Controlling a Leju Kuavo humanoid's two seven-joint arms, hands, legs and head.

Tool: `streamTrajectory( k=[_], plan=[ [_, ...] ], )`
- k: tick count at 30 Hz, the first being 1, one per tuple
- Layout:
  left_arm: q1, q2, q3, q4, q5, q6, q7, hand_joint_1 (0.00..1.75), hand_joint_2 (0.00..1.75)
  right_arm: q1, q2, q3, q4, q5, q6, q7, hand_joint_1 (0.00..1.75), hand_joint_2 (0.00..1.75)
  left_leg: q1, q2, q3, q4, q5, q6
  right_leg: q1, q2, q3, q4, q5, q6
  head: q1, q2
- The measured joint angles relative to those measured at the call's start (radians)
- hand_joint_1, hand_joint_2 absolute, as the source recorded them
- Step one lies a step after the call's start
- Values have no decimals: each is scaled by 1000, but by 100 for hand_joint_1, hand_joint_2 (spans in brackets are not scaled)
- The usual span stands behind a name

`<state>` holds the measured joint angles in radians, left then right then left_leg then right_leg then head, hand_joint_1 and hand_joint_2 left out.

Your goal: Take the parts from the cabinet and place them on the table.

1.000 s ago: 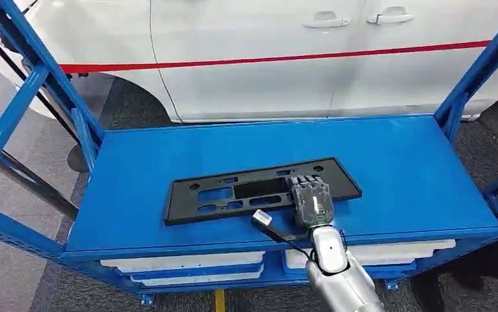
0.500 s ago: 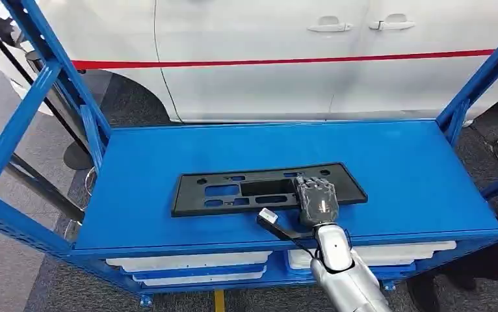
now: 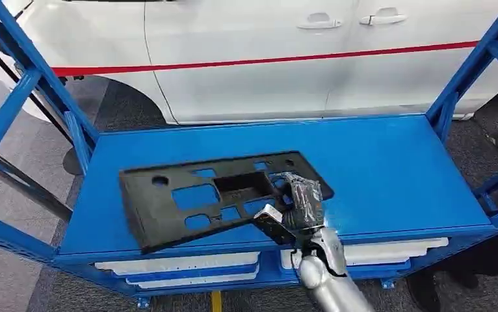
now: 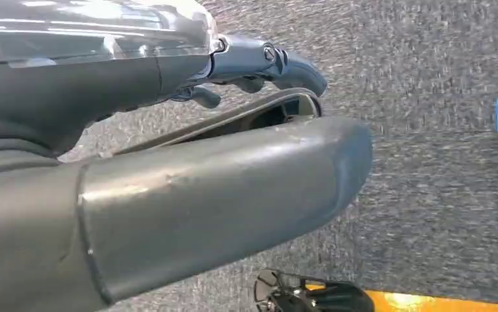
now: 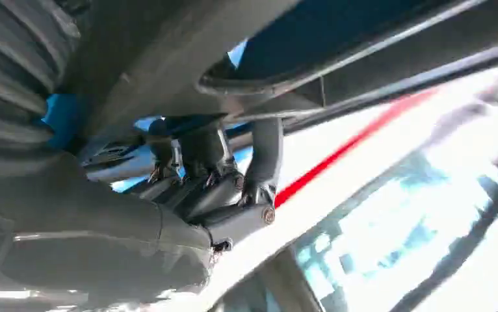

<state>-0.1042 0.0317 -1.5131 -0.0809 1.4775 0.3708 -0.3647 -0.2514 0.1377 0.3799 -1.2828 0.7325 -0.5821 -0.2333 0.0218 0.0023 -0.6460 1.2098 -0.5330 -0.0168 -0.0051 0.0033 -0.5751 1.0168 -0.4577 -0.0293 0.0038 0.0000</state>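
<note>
The right hand (image 3: 300, 203) was clamped on the near right end of the black part (image 3: 194, 201), fingers curled over its edge, as the right wrist view also showed (image 5: 201, 175). The part was tilted above the blue shelf (image 3: 389, 162), its free left end raised higher than the held end, clear of the shelf. The left hand (image 4: 168, 195) hung over grey floor, and whether its fingers were together or apart could not be told.

The grip sat at one end of a long, flat part, so the free end could sag and twist in the fingers. If that free end caught the blue upright (image 3: 77, 136) to the shelf's left, the part might pivot and slip out. A white car (image 3: 285, 58) stood behind the shelf; a wide swing could strike it.
</note>
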Motion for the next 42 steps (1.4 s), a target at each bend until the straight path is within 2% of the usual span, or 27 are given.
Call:
streamTrajectory(
  k=[1,2,3,6,8,9,11,12,13,14,15,17,18,21,23,25,27,28,29,30,32,33,37,38,39,40,42],
  plan=[
    [-2,0,6,0,0,2,2,0,0,21,2,16,-72,-64,7,-15,175,175,0,0,53,-109,52,5,0,0,1,5,-4,4,0,0],
    [-1,0,9,0,0,2,3,0,0,34,3,30,-132,-97,13,-20,175,175,0,0,82,-183,62,11,0,-3,0,9,-8,8,0,0],
    [-1,1,15,0,0,3,6,0,0,42,3,42,-190,-126,17,-23,175,175,-9,0,88,-189,57,14,6,-3,-6,14,-10,14,0,0],
    [3,1,29,-1,0,3,19,0,0,68,0,64,-312,-237,23,-66,175,175,-13,-4,81,-187,61,25,1,-3,-7,8,-5,29,0,0],
    [3,-1,37,-4,0,3,30,0,0,78,-6,74,-386,-307,25,-94,175,175,-2,-1,88,-203,71,40,-1,-2,-8,23,-20,42,0,0],
    [2,-1,44,-6,0,3,37,0,0,77,-13,77,-423,-345,32,-102,175,175,-2,-1,88,-206,73,47,-1,-2,-25,59,-48,46,2,0],
    [1,-1,53,-6,0,3,47,0,0,83,-29,81,-479,-393,44,-107,175,175,-3,0,85,-205,73,51,-3,-2,-99,215,-129,54,0,0],
    [2,-1,56,-7,0,3,48,0,0,89,-35,83,-493,-400,44,-108,175,175,-3,0,84,-205,73,51,-3,-2,-135,287,-153,57,1,0],
    [3,-1,58,-7,0,3,52,0,0,96,-39,84,-507,-402,44,-108,175,175,-4,0,84,-204,72,51,-4,-3,-154,321,-153,59,0,0],
    [3,-1,60,-8,0,3,53,0,0,100,-44,84,-518,-404,44,-108,175,175,-3,-1,85,-203,72,51,-5,-3,-148,303,-129,59,1,0],
    [2,-1,64,-10,0,3,52,0,0,102,-47,86,-528,-405,44,-108,175,175,-3,-2,85,-201,70,51,-7,-3,-120,241,-85,57,1,0],
    [1,-5,70,-13,0,3,37,0,0,103,-53,87,-550,-413,42,-113,175,175,-3,-3,88,-194,64,45,-8,-3,-25,52,5,50,1,0],
    [1,-5,72,-14,0,2,28,0,0,104,-56,87,-558,-414,39,-115,175,175,-6,-3,86,-193,61,40,-5,-4,-10,19,-15,43,0,0],
    [2,-7,73,-15,0,-3,8,0,0,130,-64,89,-589,-424,39,-123,175,175,-9,-4,86,-195,61,25,3,-2,-14,15,-8,31,0,0],
    [2,-8,73,-15,0,-10,-2,0,0,143,-69,94,-612,-447,47,-128,175,175,-6,-3,83,-191,52,12,-8,-2,-9,1,1,15,0,0],
    [1,-10,74,-15,0,-19,-14,0,0,153,-72,101,-627,-484,62,-132,175,175,-6,-3,49,-103,-6,7,-8,-4,-6,-2,0,4,0,0],
    [1,-10,75,-15,0,-42,-20,0,0,175,-76,104,-636,-540,84,-138,175,175,-5,-3,-26,56,-77,1,-5,-6,-6,-2,-1,1,0,0],
    [4,-10,76,-15,0,-48,-18,0,0,188,-77,104,-637,-564,91,-141,175,175,-5,-3,-54,113,-89,-1,-4,-6,-6,0,-2,0,0,0],
    [6,-11,76,-15,0,-49,-14,0,0,197,-79,104,-637,-574,95,-142,175,175,-5,-3,-57,113,-75,0,-3,-5,-6,1,-3,-1,0,0],
    [7,-11,75,-15,0,-49,-9,0,0,204,-79,104,-637,-582,96,-144,175,175,-5,-3,-37,66,-38,2,-3,-3,-5,4,-5,0,0,0],
    [6,-10,76,-15,0,-49,-5,0,0,212,-79,103,-637,-588,99,-145,175,175,-5,-3,51,-116,57,11,-3,0,-1,9,-11,5,0,0],
    [6,-9,79,-15,0,-48,-3,0,0,220,-79,104,-640,-588,106,-147,175,175,-7,-3,78,-178,58,18,-2,-1,0,9,-13,9,0,0],
    [8,-10,93,-15,0,-38,-1,0,0,276,-79,112,-646,-585,162,-192,175,175,-17,-8,82,-189,60,30,-1,-2,0,6,-11,30,0,0],
    [7,-13,97,-16,0,-35,-2,0,0,290,-79,113,-651,-589,182,-209,175,175,-5,-7,89,-205,69,42,4,-2,-1,9,-16,38,1,0],
    [7,-18,102,-16,0,-32,-3,0,0,307,-79,113,-655,-595,200,-228,175,175,-5,-5,91,-210,72,46,0,-2,-6,30,-35,43,1,0],
    [7,-18,106,-16,0,-32,-2,0,0,320,-80,113,-660,-599,214,-244,175,175,-5,-1,90,-210,78,55,-1,-1,-27,81,-74,47,2,0],
    [7,-19,115,-16,0,-34,1,0,0,346,-83,113,-662,-601,233,-260,175,175,-5,-1,86,-208,79,56,-5,-1,-96,234,-157,54,1,0]
  ],
)
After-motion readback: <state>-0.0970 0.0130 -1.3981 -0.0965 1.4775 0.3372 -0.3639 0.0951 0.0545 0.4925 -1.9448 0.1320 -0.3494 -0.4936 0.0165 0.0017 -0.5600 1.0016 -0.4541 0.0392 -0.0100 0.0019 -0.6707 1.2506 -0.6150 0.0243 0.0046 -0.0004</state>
